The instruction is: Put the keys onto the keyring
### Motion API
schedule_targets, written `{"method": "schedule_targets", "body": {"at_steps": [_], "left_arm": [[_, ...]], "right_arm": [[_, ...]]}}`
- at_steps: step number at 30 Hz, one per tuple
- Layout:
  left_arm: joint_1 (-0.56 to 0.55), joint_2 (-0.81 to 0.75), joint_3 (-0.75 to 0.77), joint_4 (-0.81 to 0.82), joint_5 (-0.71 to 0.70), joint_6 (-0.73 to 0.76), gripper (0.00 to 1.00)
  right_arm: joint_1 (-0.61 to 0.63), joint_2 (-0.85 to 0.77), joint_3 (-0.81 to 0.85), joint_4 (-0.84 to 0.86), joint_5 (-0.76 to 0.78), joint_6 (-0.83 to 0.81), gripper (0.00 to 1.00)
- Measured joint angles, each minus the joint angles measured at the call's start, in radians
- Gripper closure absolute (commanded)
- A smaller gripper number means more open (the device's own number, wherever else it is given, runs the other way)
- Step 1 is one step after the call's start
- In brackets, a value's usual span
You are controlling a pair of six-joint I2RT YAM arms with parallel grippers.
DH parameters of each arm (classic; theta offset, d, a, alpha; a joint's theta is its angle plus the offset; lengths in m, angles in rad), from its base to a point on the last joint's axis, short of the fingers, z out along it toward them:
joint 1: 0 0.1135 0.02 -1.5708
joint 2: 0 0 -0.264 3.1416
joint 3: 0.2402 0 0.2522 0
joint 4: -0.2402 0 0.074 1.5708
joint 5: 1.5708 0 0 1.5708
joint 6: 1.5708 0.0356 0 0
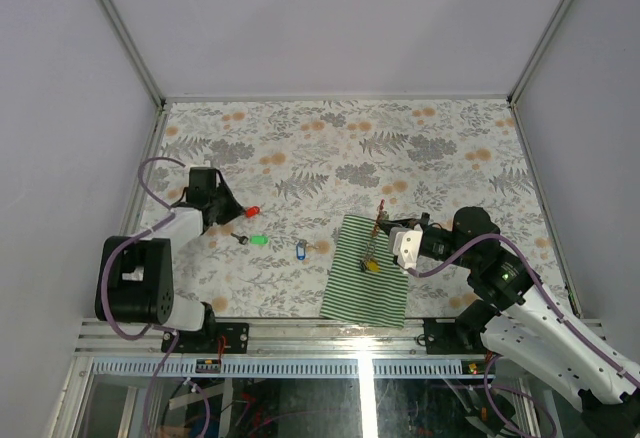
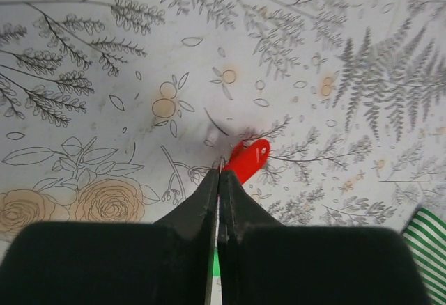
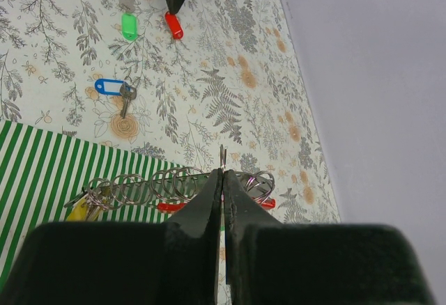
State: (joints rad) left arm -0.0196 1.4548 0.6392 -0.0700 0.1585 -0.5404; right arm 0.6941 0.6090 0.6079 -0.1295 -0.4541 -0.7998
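Left gripper (image 1: 240, 214) is low over the floral table (image 1: 330, 148), left side, jaws clenched tight w/ no visible gap at the tips. Red key (image 2: 249, 160): its red tag sticks out just past the fingertips and touches them, angled up-right in the left wrist view. The metal part is hidden under the fingers, so can't tell if it's really pinched or only touched.

Green key (image 1: 257, 240) lies on the table just nearer the arm bases than the red key, apart from it, metal end pointing left. Blue key (image 1: 300, 249) is further right, btwn the green key & the striped cloth (image 1: 350, 288), touching neither.

The cloth is green-and-white and lies flat at the near edge, right of ctr. The keyring (image 3: 139, 185) is held over its far-right part: a row of metal rings standing on edge, w/ a curved red clip (image 3: 171, 207) running beneath them. A yellow tag (image 3: 85, 207) w/ a key is at one end, hanging above the cloth. The other end reaches past the cloth's far edge, over bare table.

Right gripper (image 3: 222, 174) is clamped on the keyring approx mid-length. Its jaws are closed, rings show on either side of the tips, and the red clip passes behind them.
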Motion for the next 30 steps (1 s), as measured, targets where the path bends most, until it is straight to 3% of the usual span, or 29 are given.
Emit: {"method": "schedule_targets", "body": {"at_steps": [6,13,19,26,30], "left_arm": [[-0.042,-0.11,0.031,-0.043,0.006,0.051,1.0],[-0.291,-0.209,0.193,-0.104,0.065,0.209,1.0],[-0.47,-0.341,0.247,-0.082,0.087,0.34,1.0],[-0.491,-0.479,0.246,-0.073,0.012,0.465,1.0],[-0.517,-0.396,0.328,-0.141,-0.012,0.535,1.0]], "right_arm": [[0.0,0.0,0.0,0.006,0.001,0.002,1.0],[0.0,-0.005,0.0,0.006,0.002,0.016,1.0],[0.0,-0.007,0.034,-0.033,0.002,0.019,1.0],[0.0,-0.029,0.102,-0.077,0.026,0.057,1.0],[0.0,-0.04,0.118,-0.082,0.033,0.093,1.0]]}}
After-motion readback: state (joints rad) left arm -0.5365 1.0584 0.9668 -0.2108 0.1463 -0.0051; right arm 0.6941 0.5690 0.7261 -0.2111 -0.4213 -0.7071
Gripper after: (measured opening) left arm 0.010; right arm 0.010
